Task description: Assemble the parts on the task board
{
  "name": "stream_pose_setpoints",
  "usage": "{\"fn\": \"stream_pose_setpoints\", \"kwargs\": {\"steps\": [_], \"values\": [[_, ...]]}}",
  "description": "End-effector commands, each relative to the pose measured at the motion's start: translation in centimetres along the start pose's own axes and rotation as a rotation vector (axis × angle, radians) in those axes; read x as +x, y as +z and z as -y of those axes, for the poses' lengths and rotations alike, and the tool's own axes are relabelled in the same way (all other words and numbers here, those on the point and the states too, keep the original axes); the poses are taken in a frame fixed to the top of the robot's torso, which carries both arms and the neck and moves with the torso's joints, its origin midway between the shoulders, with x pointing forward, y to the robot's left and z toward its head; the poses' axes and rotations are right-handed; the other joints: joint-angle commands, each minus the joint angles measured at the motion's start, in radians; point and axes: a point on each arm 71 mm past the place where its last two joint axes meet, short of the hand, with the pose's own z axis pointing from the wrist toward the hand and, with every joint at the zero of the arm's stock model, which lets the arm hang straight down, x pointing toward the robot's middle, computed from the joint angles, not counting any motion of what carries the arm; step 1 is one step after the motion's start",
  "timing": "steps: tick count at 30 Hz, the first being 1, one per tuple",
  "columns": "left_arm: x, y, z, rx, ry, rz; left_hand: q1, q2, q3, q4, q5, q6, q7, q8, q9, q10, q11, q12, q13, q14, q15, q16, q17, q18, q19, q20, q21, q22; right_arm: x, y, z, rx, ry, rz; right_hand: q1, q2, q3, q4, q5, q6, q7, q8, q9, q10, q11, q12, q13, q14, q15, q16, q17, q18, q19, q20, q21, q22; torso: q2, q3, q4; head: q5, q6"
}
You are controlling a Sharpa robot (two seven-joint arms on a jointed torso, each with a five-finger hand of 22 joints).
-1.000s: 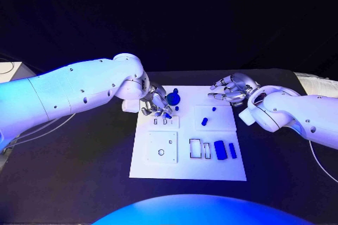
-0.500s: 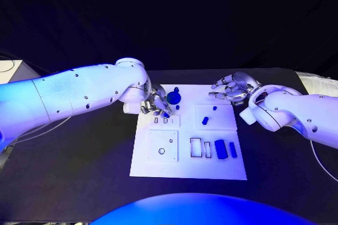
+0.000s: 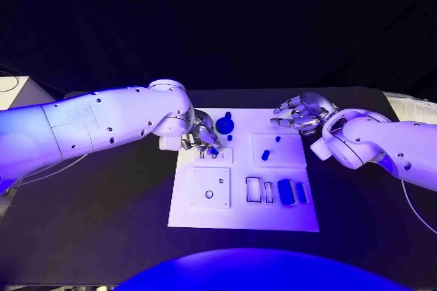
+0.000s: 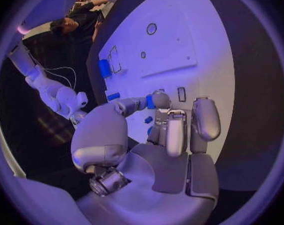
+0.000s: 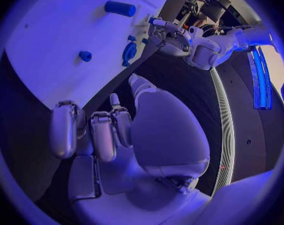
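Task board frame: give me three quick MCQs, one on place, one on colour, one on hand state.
1. Where is the left hand?
A. Over the board's far-left part, above the small slots
B. Off the board, at the table's near edge
C. Over the near-right corner

2. What colour are the loose parts on the board?
A. Red
B. Blue
C. Yellow

3. What is the right hand holding?
A. A long bar
B. A round disc
C. Nothing

Answers:
1 A: head view shows it at the far-left of the board over the slots.
2 B: the bar and peg are blue.
3 C: right wrist view shows its fingers apart and empty.
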Motion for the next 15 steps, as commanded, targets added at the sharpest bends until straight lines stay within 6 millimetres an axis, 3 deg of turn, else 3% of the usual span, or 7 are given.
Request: {"fn": "stream_pose_setpoints", "kwargs": {"steps": [1, 15], "values": [[0.11, 0.01, 0.09, 0.009, -0.009, -0.001, -0.005, 0.009, 0.254, -0.248, 0.005, 0.005, -0.003, 0.005, -0.001, 0.007, -0.001, 0.004, 0.002, 0.094, -0.006, 0.005, 0.227, -0.018, 0.007, -0.002, 0.007, 0.002, 0.03, -0.01, -0.06, -0.011, -0.007, -0.004, -0.008, 0.001, -0.006, -0.001, 0.003, -0.005, -0.002, 0.006, -0.001, 0.0, -0.004, 0.004, 0.109, 0.071, -0.006, -0.006, 0.135, 0.019, -0.005, -0.006, -0.004, 0.095, 0.001, 0.0004, 0.0003, -0.001, -0.003], [0.24, 0.13, -0.03, -0.007, 0.032, 0.003, -0.011, 0.011, 0.259, -0.252, 0.008, 0.006, -0.004, 0.007, -0.002, 0.009, -0.002, 0.005, 0.003, 0.095, -0.007, 0.006, 0.229, -0.018, 0.009, -0.003, 0.01, 0.005, 0.02, 0.01, -0.05, -0.011, -0.011, -0.004, -0.008, 0.001, -0.007, -0.002, 0.006, -0.006, -0.002, 0.007, -0.001, 0.0, -0.005, 0.003, 0.109, 0.071, -0.006, -0.006, 0.135, 0.019, -0.004, -0.006, -0.003, 0.095, -0.001, 0.0018, -0.0001, 0.003, -0.003]]}}
